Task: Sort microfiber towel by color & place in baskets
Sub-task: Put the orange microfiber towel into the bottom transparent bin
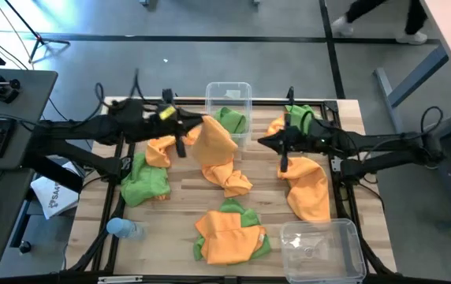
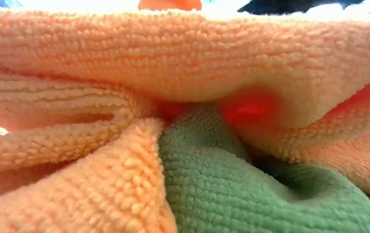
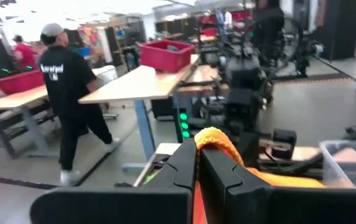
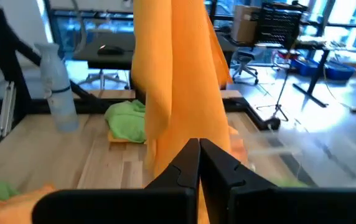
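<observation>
My table [image 1: 371, 229] carries scattered orange and green towels, with one clear basket [image 1: 229, 99] at the far edge holding a green towel [image 1: 232, 120] and a second basket [image 1: 320, 249] at the near right corner. My left gripper [image 1: 184, 134] is clamped on an orange towel [image 1: 214, 146] beside the far basket. My right gripper [image 1: 282, 151] is empty. A bottle [image 1: 123, 229] stands near the left front edge.

Two dark fingers [image 3: 184, 165] pressed together, pinching an orange towel [image 3: 218, 142] that bulges just above their tips. A person [image 3: 66, 93] walks well beyond them.
</observation>
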Action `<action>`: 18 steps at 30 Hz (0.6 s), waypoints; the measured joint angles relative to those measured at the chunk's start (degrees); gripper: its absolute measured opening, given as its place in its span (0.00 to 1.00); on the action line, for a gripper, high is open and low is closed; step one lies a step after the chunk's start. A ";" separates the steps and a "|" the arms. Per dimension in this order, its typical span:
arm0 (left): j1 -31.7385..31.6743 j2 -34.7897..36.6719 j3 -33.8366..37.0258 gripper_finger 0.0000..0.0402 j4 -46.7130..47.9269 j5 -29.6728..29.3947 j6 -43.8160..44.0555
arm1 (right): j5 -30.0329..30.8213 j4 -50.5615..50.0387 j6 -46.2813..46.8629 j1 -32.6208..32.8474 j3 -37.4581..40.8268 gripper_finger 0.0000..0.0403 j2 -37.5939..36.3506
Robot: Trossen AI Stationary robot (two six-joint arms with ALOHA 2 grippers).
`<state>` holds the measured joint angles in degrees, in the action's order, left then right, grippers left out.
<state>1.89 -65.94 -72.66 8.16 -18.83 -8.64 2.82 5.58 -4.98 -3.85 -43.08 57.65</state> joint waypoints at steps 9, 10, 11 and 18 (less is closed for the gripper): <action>2.95 -6.72 0.00 0.00 -7.30 0.32 2.43 | -0.05 -10.21 -2.16 2.58 -19.35 0.25 11.66; 3.16 -7.18 0.00 0.00 -8.10 0.30 2.45 | -0.03 -11.63 -2.75 2.84 -21.21 0.27 12.70; 3.25 -7.78 0.00 0.00 -9.08 0.30 2.56 | -0.02 -12.73 -3.06 3.12 -22.75 0.30 13.61; 3.58 -11.29 0.02 0.00 -11.98 0.29 3.91 | -0.09 -14.11 -4.37 4.02 -29.04 0.43 18.19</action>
<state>5.48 -77.23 -72.64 -3.82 -18.54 -4.73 2.73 -8.53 -9.36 0.16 -72.12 75.84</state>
